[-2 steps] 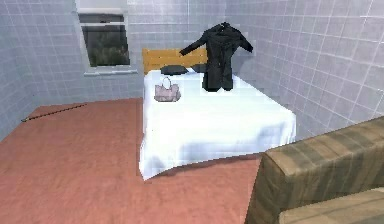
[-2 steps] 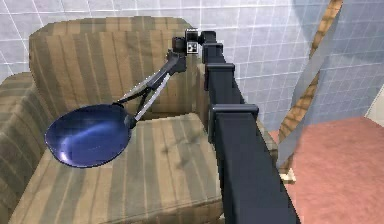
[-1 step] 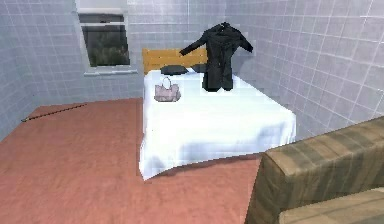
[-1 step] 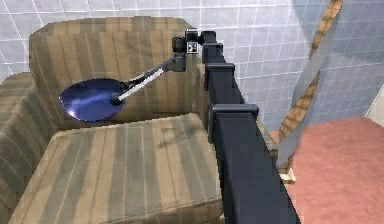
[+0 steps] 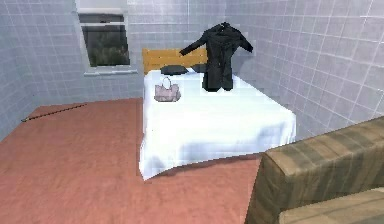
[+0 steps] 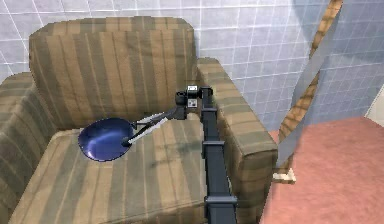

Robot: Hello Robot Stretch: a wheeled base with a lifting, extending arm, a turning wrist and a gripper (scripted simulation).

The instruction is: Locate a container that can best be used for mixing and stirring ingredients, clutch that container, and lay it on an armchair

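Ahead stands a bed (image 5: 215, 125) with a dark coat (image 5: 220, 55); the arm side view has a blue bowl (image 6: 105, 140) on the armchair (image 6: 110, 60) seat. The arm (image 6: 215, 160) crosses the armrest (image 6: 245, 135), gripper (image 6: 130, 137) at the bowl; I cannot tell whether it holds it.

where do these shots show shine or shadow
arm side view: a pale glint on the blue bowl, seen against the armchair seat; forward view: the white bed is brightly lit on top, greyer down its near side
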